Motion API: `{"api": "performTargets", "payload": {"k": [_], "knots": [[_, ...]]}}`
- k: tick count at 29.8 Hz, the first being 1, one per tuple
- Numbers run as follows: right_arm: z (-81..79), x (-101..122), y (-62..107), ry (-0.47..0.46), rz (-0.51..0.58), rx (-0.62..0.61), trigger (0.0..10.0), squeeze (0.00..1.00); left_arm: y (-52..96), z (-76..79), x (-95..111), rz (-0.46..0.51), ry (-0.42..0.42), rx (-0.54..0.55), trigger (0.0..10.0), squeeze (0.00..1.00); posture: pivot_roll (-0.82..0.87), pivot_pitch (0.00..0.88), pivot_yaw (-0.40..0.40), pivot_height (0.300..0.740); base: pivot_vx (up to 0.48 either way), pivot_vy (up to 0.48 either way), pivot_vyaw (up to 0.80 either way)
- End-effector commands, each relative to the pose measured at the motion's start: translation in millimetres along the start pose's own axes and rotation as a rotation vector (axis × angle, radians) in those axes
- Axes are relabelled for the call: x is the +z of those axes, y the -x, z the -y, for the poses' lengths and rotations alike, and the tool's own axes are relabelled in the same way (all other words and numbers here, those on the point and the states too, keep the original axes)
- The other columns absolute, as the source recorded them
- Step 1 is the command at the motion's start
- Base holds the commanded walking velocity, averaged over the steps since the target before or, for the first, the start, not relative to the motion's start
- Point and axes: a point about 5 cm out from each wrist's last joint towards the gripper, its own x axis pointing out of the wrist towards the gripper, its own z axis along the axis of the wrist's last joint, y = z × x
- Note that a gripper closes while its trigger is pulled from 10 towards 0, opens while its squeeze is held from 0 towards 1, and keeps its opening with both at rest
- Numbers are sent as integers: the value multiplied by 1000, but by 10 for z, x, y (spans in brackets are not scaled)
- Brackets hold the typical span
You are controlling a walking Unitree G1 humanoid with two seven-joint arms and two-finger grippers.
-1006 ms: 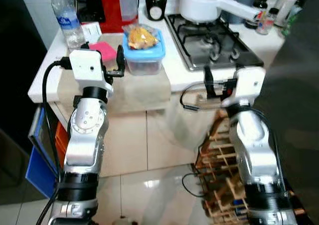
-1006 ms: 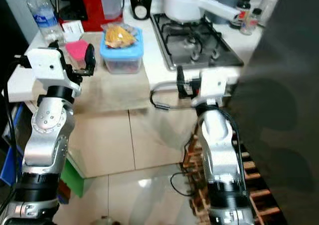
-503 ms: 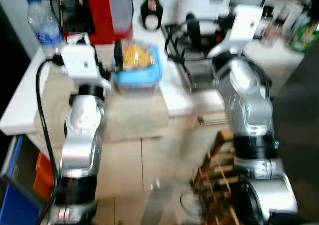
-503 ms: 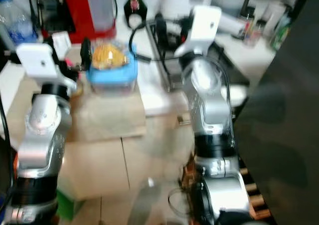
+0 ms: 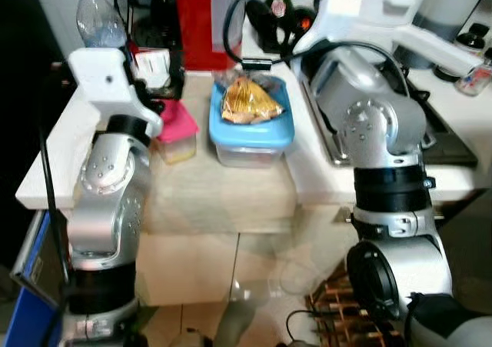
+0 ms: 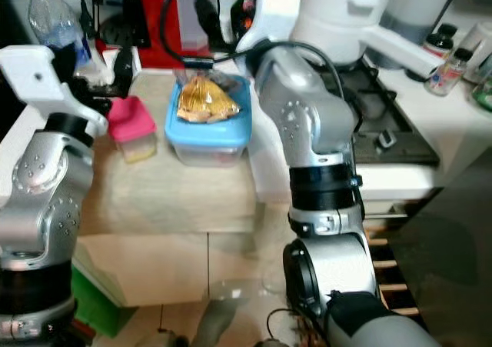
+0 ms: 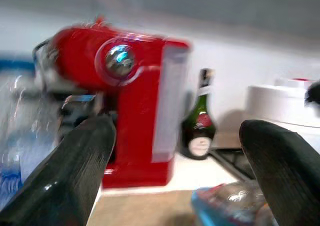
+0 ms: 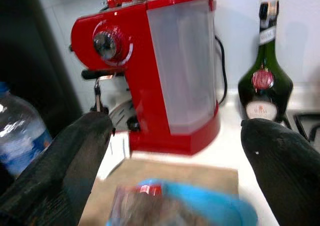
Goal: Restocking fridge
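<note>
Fingers (image 8: 82, 151) of the right gripper (image 8: 170, 156) stand wide apart with nothing between them, and the left gripper (image 7: 175, 161) is spread just as wide and equally empty. Both wrist views look across the counter (image 5: 254, 201) toward a red coffee machine (image 8: 150, 70) and a dark bottle (image 8: 265, 80) at the back. The blue tub (image 5: 252, 128) sits on a beige mat (image 5: 223, 193) in the middle of the counter, between the two arms; its blue edge shows low in both wrist views, so it lies below and just ahead of each pair of fingers. The right gripper hangs behind and above it and looks the nearer of the two; the left is off to the robot's left, nearer a small pink-lidded tub (image 5: 177, 128). The blue tub's long axis seems to run front to back, so its narrower width would be spanned from side to side. On top of its closed lid is a clear bag (image 5: 246, 101) of orange-yellow food. A water bottle (image 5: 100, 24) stands at the back left.
</note>
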Motion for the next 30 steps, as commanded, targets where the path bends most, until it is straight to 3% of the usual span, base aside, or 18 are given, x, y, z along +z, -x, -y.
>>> {"api": "performTargets", "payload": {"k": [1, 4, 7, 13, 17, 21, 28, 30], "knots": [[43, -9, 42, -10, -22, -17, 10000, 0, -9, -51, 84, -4, 18, -19, 10000, 0, -3, 34, -43, 740, 0, 0, 0], [9, -137, 98, -29, -84, 3, 10000, 0, -25, -201, 148, -101, 30, -81, 10000, 0, 5, 25, -46, 740, 0, 0, 0], [-2, -199, 136, -36, -120, 0, 10000, 0, 22, -239, 173, -195, 47, -173, 10000, 0, 6, 21, -49, 740, 0, 0, 0], [74, -375, 110, 58, -75, -72, 10000, 0, 163, -61, 195, -273, 78, -412, 10000, 0, 17, 6, -43, 740, 0, 0, 0], [-18, -561, 26, 144, 7, -57, 10000, 0, 232, 94, 133, -345, 108, -523, 10000, 0, 21, 5, -31, 740, 0, 0, 0], [-179, -736, -42, 150, -11, -12, 10000, 0, 257, 101, 149, -374, 108, -540, 10000, 0, 57, 7, -37, 740, 0, 0, 0], [-194, -775, -107, 108, -16, -3, 10000, 0, 312, 71, 178, -377, 106, -515, 10000, 0, 95, 11, -57, 740, 0, 0, 0], [-232, -808, -156, 80, -21, 15, 10000, 0, 399, 31, 228, -390, 68, -526, 10000, 0, 117, 17, -66, 740, 0, 0, 0]]}}
